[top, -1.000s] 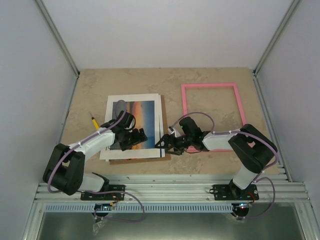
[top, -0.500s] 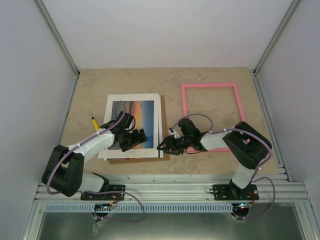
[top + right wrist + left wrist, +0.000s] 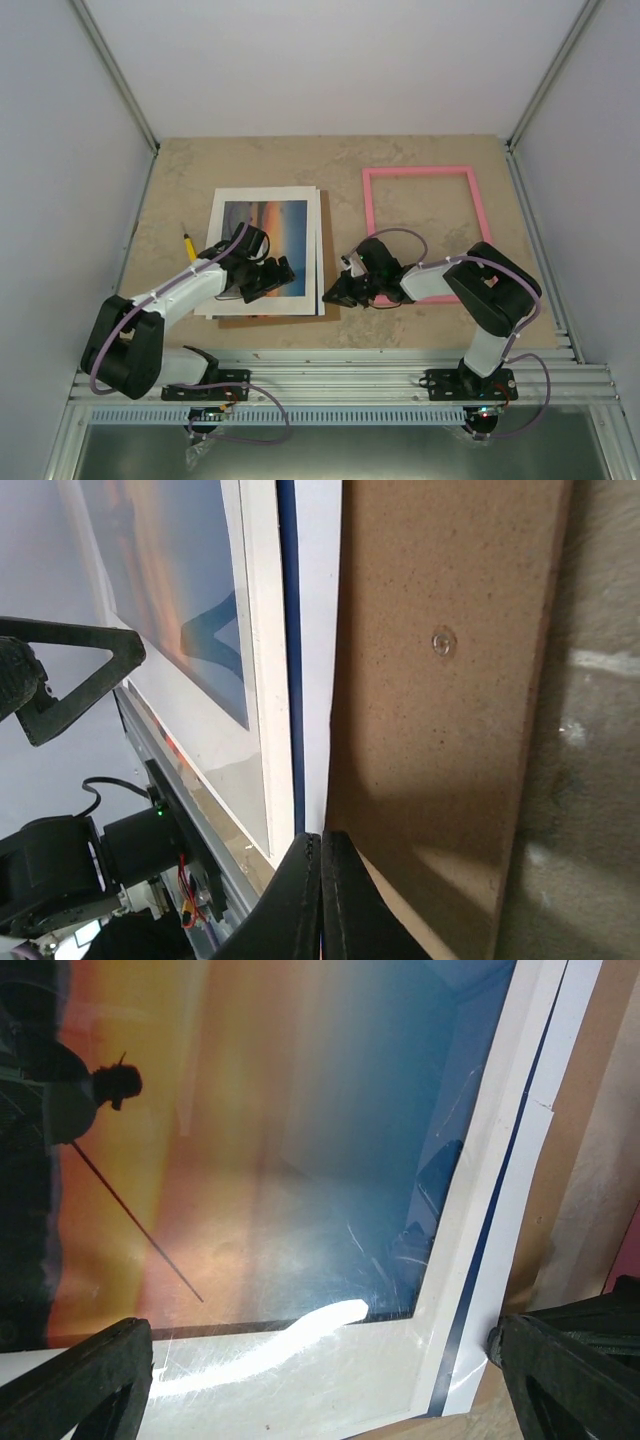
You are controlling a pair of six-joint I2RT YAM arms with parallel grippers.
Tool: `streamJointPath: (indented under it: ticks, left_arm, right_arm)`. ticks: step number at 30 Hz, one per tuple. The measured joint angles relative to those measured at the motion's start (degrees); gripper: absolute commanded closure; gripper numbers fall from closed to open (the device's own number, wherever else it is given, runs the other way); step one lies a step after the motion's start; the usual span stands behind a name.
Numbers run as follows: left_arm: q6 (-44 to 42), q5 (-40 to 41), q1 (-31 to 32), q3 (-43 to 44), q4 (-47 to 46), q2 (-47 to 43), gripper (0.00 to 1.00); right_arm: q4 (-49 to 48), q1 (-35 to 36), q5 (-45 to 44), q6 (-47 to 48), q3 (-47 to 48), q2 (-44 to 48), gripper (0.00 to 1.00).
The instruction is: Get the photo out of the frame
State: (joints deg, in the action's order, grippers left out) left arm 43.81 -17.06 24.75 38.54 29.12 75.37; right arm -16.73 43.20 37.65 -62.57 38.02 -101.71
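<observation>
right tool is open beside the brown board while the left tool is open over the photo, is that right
Not quite: the right tool is shut, its fingers pressed together beside the brown board, as the right wrist view shows. The rest holds: the left tool is open over the photo.

Your beige, stone-patterned table [image 3: 420, 150] bore the pink frame [image 3: 418, 171] lying flat at right, a brown backing board [image 3: 270, 320] at left beneath stacked sheets [image 3: 318, 250], and a yellow-handled screwdriver [image 3: 188, 245] near that stack's left edge.
</observation>
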Motion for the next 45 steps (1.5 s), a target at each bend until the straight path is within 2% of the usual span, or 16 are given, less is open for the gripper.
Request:
streamJointPath:
  ticks: [4, 7, 10, 17, 21, 30, 38, 45]
  left_arm:
    - [0.2, 0.0, 0.0, -0.1, -0.2, -0.1, 0.04]
    - [0.3, 0.0, 0.0, -0.3, -0.5, -0.1, 0.03]
    - [0.6, -0.2, 0.0, -0.6, -0.9, -0.1, 0.03]
    - [1.1, -1.2, 0.0, -2.4, -2.5, 0.2, 0.03]
    - [1.3, -2.0, 0.0, -2.9, -3.7, 0.5, 0.03]
    - [0.4, -0.5, 0.1, -0.8, -0.5, 0.5, 0.03]
    - [-3.3, 5.5, -0.2, 3.8, 4.3, 0.2, 0.01]
    - [-6.4, 6.0, -4.9, 3.8, 5.9, 0.2, 0.00]
  right_arm:
    - [0.0, 0.0, -0.4, 0.4, 0.0, 0.0, 0.99]
    - [0.0, 0.0, -0.4, 0.8, 0.0, 0.1, 0.81]
    - [-0.1, 0.0, -0.5, 1.2, 0.1, 0.0, 0.71]
    - [-1.3, 0.0, 0.0, 1.9, 1.0, -0.8, 0.70]
    - [-1.0, 0.0, 0.5, 2.0, 1.9, -1.3, 0.64]
    - [12.6, 2.6, -3.7, 8.7, 8.0, 2.1, 0.50]
    - [18.1, 3.6, -5.1, 9.4, 6.8, 6.6, 0.42]
    - [15.6, 4.6, -4.5, 6.0, 3.2, 6.6, 0.39]
